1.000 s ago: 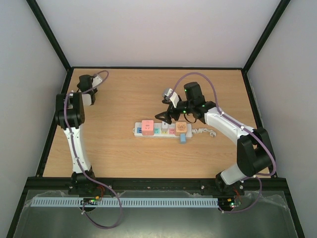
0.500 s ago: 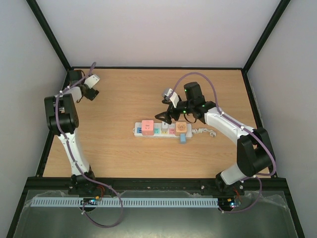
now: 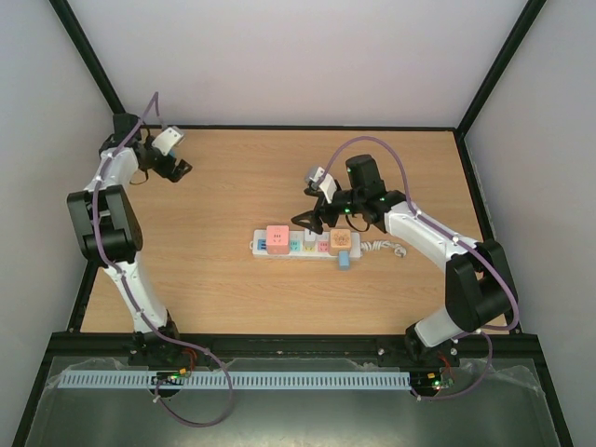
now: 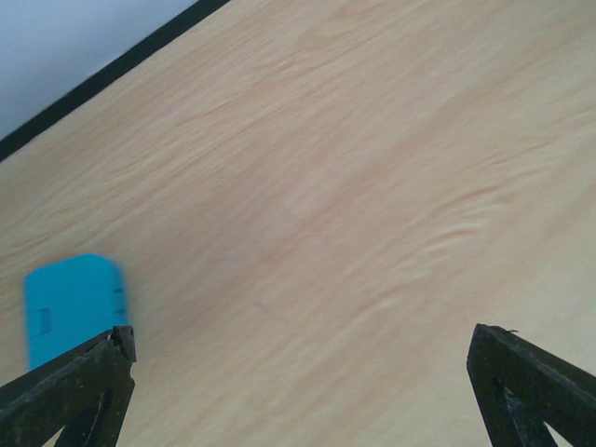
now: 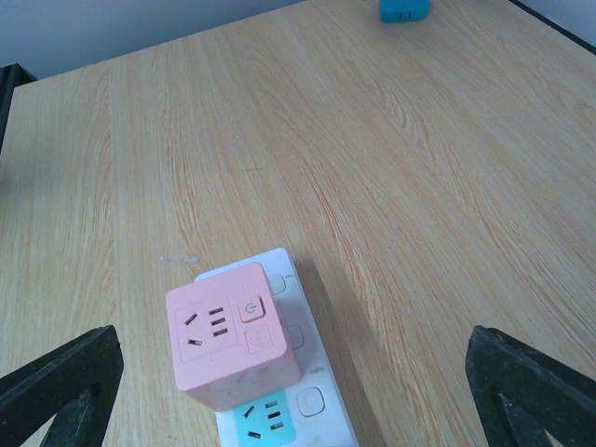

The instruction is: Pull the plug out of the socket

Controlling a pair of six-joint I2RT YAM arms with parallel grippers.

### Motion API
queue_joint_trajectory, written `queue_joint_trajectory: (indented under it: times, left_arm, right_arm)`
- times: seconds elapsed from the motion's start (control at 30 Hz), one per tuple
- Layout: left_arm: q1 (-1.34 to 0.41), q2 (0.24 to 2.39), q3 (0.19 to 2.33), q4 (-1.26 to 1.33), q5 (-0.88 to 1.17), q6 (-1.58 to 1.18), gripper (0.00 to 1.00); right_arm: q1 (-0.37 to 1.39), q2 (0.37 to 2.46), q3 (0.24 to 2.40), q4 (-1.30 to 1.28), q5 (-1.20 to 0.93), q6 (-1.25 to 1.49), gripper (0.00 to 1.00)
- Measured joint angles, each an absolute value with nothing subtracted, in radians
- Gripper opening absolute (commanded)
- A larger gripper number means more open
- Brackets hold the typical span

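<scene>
Top view: over the last second the left arm swung out to the far-left corner of the table (image 3: 233, 298) and the left fingers (image 3: 183, 167) went from part-closed to wide open, with nothing between them. The right arm hasn't moved. The right fingers (image 3: 300, 220) hover open just behind the socket (image 3: 307, 245), which lies mid-table and hasn't shifted. A pink cube (image 3: 277, 238) is still seated near its left end and an orange cube (image 3: 341, 239) near its right. A light-blue piece (image 3: 344, 259) sits against the near edge.

Left wrist: the fingers (image 4: 65, 382) are spread wide. A blue plug (image 4: 73, 303) lies on the bare table just past the left tip. It's blurred and nothing is gripping it. My read: it has just been let go there, so that plug is out and parked well away from the socket.

Right wrist: the fingers (image 5: 56, 377) are open with nothing in them, straddling the strip end. The pink cube (image 5: 233, 345) covers one outlet and the green outlet (image 5: 265, 419) below it is free. The blue plug (image 5: 403, 9) shows at the far table edge.

Containers: none in view. The strip's outlets are the only holders, two of them occupied by cubes. Likely those are next, if they count as plugs.
</scene>
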State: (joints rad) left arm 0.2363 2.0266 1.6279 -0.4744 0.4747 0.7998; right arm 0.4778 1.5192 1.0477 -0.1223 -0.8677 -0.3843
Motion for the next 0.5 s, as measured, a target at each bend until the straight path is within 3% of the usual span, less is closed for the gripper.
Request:
queue_joint_trajectory:
  times: [0.23, 0.5]
  left_arm:
    - [0.191, 1.938, 1.616, -0.733, 0.703, 0.902, 1.0]
    - [-0.001, 1.852, 1.461, -0.915, 0.85, 1.073, 1.0]
  right_arm:
    - [0.478, 1.519, 1.042, -0.166, -0.88, -0.472, 1.0]
    - [0.478, 1.566, 1.08, -0.337, -0.838, -0.664, 0.96]
